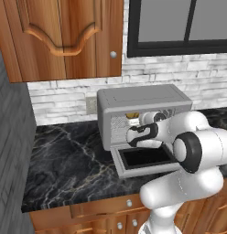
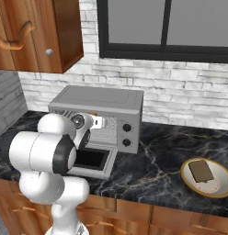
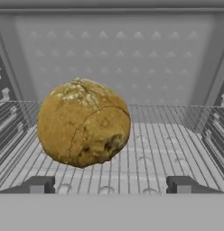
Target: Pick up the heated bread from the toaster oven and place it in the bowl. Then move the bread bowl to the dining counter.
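The heated bread point(image 3: 83, 122), a rounded golden-brown lump with cracks, lies on the wire rack point(image 3: 177, 144) inside the toaster oven point(image 1: 143, 103). The oven's drop-down door point(image 1: 145, 160) hangs open. My gripper point(image 3: 110, 186) has reached into the oven mouth and is open. Its fingertips point(image 3: 39, 185) stand wide apart, just short of the bread, which sits a little left of centre between them. Nothing is held. The bowl point(image 2: 224, 190), cream with a gold rim, sits on the counter right of the oven and holds a flat dark brown piece point(image 2: 201, 170). The dining counter is out of view.
The oven stands on a black marble counter point(image 1: 69, 160) against a white brick wall. A wooden wall cabinet point(image 1: 65, 36) hangs above to the left, and a dark-framed window point(image 2: 166, 27) is above the oven. Grey oven walls close in on both sides of the hand.
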### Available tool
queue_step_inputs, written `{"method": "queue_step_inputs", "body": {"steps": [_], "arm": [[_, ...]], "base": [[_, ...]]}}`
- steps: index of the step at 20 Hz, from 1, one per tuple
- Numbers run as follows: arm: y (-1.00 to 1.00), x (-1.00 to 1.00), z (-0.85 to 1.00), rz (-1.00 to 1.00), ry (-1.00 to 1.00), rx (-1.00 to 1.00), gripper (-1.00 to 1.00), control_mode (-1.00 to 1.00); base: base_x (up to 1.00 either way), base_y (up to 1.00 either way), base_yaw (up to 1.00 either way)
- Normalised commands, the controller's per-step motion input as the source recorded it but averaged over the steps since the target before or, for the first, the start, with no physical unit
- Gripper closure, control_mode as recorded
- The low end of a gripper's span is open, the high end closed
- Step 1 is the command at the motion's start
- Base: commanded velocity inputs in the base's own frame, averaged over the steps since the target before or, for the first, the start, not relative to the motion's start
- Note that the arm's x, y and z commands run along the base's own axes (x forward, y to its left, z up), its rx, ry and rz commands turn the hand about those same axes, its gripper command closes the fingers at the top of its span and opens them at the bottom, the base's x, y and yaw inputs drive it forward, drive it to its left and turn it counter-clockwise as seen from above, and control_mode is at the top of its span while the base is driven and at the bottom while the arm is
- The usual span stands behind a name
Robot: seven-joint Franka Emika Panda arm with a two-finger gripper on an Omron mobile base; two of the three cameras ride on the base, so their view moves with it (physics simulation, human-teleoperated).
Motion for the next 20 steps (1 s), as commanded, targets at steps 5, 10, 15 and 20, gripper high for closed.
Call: {"method": "queue_step_inputs", "body": {"steps": [5,10,15,20], "arm": [[0.0,0.16,-0.07,0.0,0.12,-0.06,-1.0,-1.0],[-0.07,-0.44,-0.1,-0.01,0.27,-0.05,-1.0,-1.0],[-0.24,-0.91,0.0,-0.09,0.49,-0.01,-1.0,-1.0],[-0.42,-1.0,0.0,-0.08,0.55,0.0,-1.0,-1.0]], "base": [[0.0,0.0,0.0],[0.0,0.0,0.0],[0.0,0.0,0.0],[0.0,0.0,0.0]]}}
